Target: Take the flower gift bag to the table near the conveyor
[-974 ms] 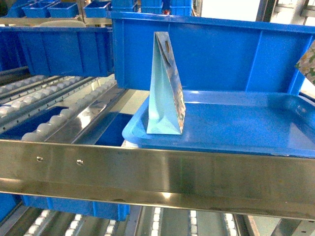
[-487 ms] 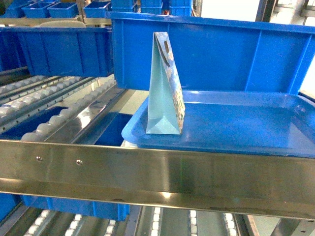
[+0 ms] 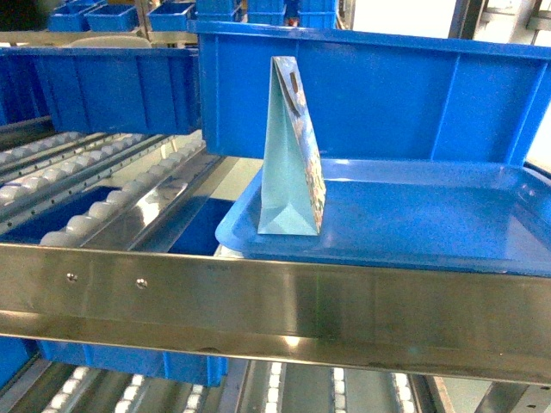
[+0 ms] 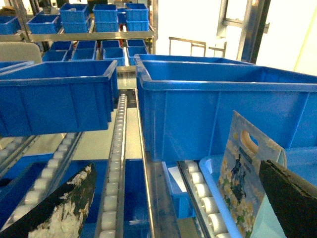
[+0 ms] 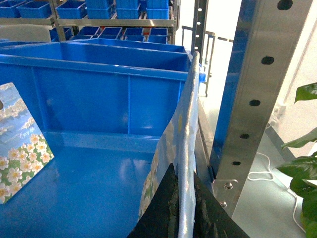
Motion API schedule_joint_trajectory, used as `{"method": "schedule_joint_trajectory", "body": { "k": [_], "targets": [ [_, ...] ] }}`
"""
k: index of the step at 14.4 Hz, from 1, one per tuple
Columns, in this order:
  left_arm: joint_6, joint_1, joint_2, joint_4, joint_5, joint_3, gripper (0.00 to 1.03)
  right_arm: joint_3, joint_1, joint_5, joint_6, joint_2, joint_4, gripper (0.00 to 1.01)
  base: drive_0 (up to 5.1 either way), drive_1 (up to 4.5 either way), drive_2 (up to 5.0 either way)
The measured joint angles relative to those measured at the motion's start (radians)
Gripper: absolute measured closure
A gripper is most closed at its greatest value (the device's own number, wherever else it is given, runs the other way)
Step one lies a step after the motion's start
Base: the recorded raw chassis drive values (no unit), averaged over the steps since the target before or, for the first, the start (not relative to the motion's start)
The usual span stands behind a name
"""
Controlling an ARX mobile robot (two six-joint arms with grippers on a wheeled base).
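One flower gift bag (image 3: 291, 155), pale blue with a flowered side, stands upright at the left end of a blue tray (image 3: 413, 215). In the left wrist view this bag (image 4: 242, 183) stands just inside the right finger of my left gripper (image 4: 176, 188), which is open and holds nothing. My right gripper (image 5: 183, 171) is shut on the thin edge of a second flower gift bag (image 5: 185, 114), held up beside a steel post (image 5: 257, 74); the standing bag (image 5: 20, 144) shows at far left. Conveyor roller rails (image 3: 86, 215) slope at the left. The table is out of view.
A deep blue bin (image 3: 387, 95) stands right behind the tray, another bin (image 3: 103, 86) to its left. A wide steel crossbar (image 3: 275, 301) runs across the front. More blue bins (image 4: 99, 15) fill racks behind. A green plant (image 5: 304, 148) stands right of the post.
The patterned bag that showed at the right edge of the head view a second ago has left that view. The standing bag stays on the tray.
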Motion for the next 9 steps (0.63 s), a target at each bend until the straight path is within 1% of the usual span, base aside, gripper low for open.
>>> {"method": "schedule_joint_trajectory", "body": {
  "k": [2,3,6,7,8,9],
  "targets": [
    [0.001,-0.069,0.107,-0.004,0.0,0.069,0.05,0.0,0.0,0.0,0.0,0.0,0.0,0.98,0.0,0.0,0.0],
    [0.002,-0.094,0.143,-0.006,-0.005,0.095,0.05,0.0,0.0,0.0,0.0,0.0,0.0,0.98,0.0,0.0,0.0],
    [0.028,-0.167,0.272,-0.018,-0.031,0.21,0.05,-0.001,0.0,0.0,0.0,0.0,0.0,0.98,0.0,0.0,0.0],
    [0.029,-0.18,0.316,-0.018,-0.046,0.238,0.05,-0.001,0.0,0.0,0.0,0.0,0.0,0.98,0.0,0.0,0.0],
    [0.022,-0.19,0.362,-0.061,-0.072,0.276,0.05,-0.001,0.0,0.0,0.0,0.0,0.0,0.98,0.0,0.0,0.0],
    [0.007,-0.198,0.395,-0.094,-0.074,0.308,0.05,-0.001,0.0,0.0,0.0,0.0,0.0,0.98,0.0,0.0,0.0]
  ]
}}
